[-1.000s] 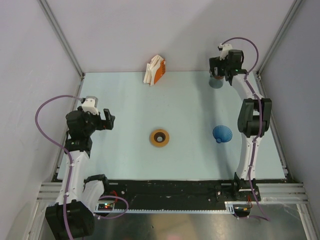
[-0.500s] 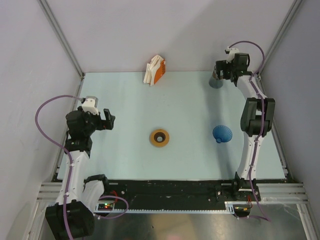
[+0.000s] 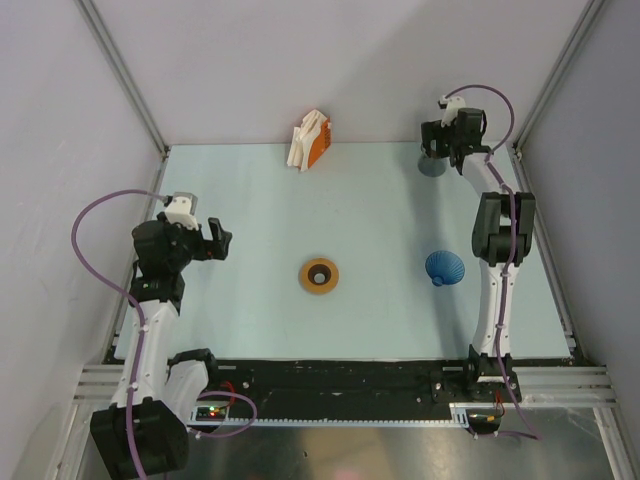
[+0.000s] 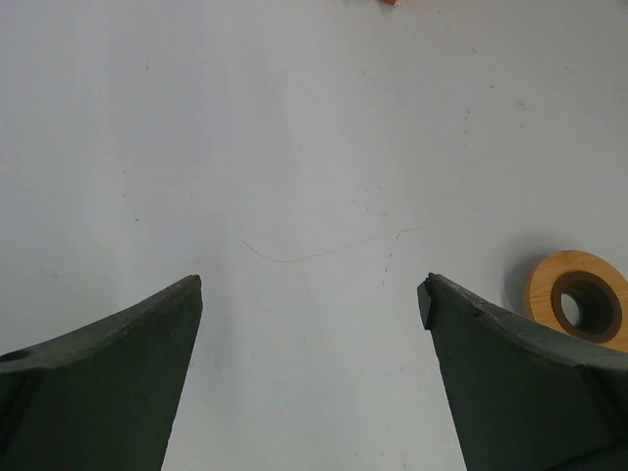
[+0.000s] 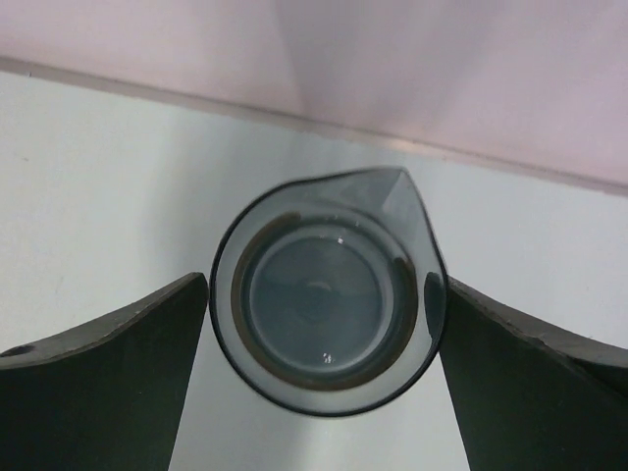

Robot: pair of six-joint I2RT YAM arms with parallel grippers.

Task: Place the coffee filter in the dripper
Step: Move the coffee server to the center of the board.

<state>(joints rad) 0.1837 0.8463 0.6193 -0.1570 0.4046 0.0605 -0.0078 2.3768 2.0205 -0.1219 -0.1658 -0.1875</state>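
Lying on table (image 3: 250, 200): dripper (image 3: 444, 267), blue, ribbed cone
Left gripper (image 4: 310, 285): jaws wide, empty
Right gripper (image 5: 322, 285): jaws wide, flanking cup (image 5: 329, 324)

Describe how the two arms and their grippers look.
The left arm and right arm have white links, black joint housings and a looping purple cable each. The left gripper and right gripper have dark, matte, wedge-shaped fingers.
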